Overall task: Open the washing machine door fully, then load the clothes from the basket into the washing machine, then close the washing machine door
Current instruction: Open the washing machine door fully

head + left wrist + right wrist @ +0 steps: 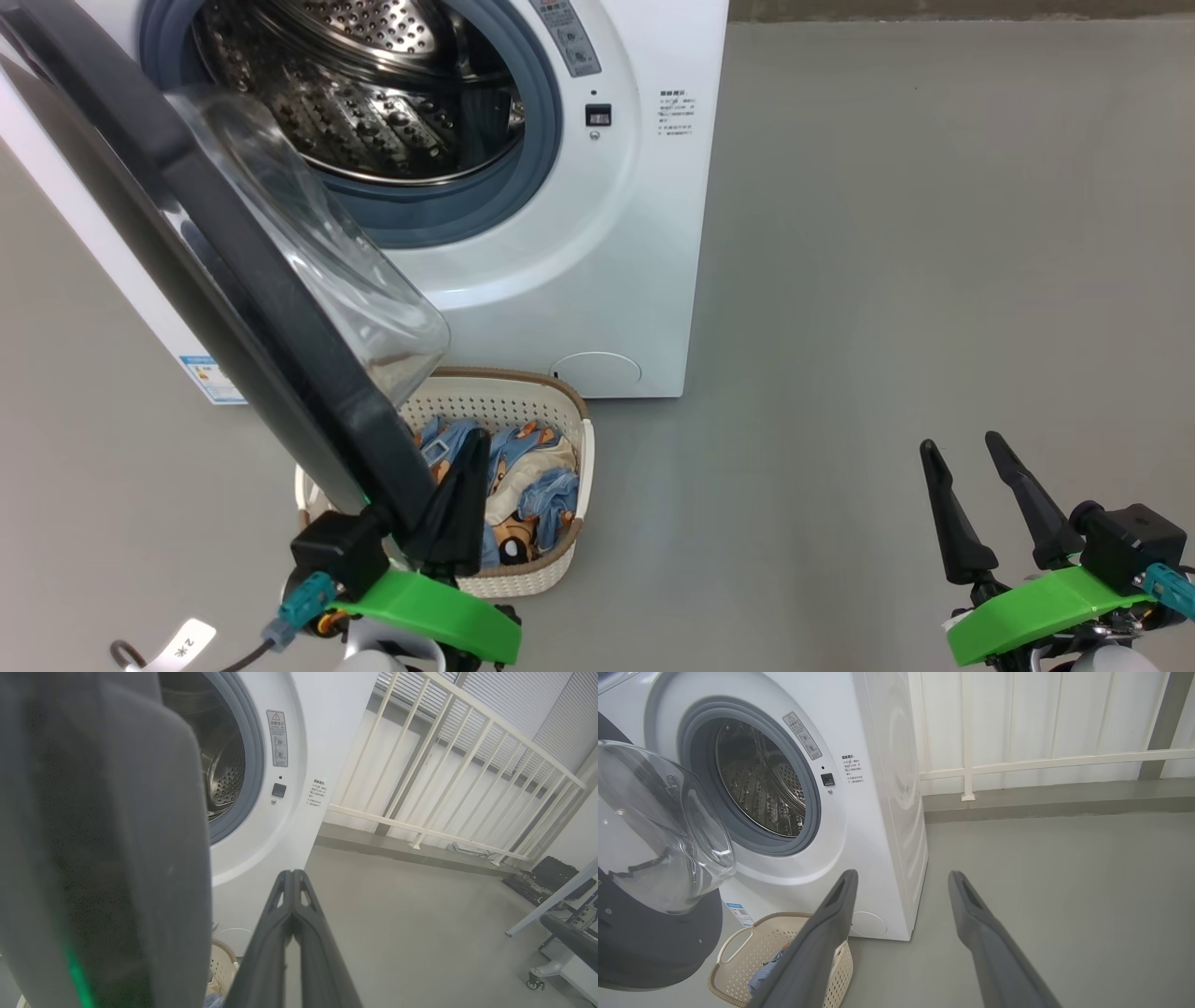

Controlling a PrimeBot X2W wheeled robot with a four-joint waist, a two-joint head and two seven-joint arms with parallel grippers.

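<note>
Your left claw [471, 448] is pinched shut on nothing. Its tips sit just beside the lower edge of the washing machine door [280, 345], against its black rim and above the basket [509, 408]. The door stands swung out, its glass bowl overhanging the basket's back rim. The clothes [532, 485] lie heaped in the basket, on the floor [887, 280] right before the washing machine [644, 233]. Your right claw [960, 441] gapes empty, well apart.

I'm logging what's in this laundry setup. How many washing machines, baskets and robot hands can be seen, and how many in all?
washing machine: 1
basket: 1
hands: 2 (left hand, shut; right hand, open)
Total: 4
</note>
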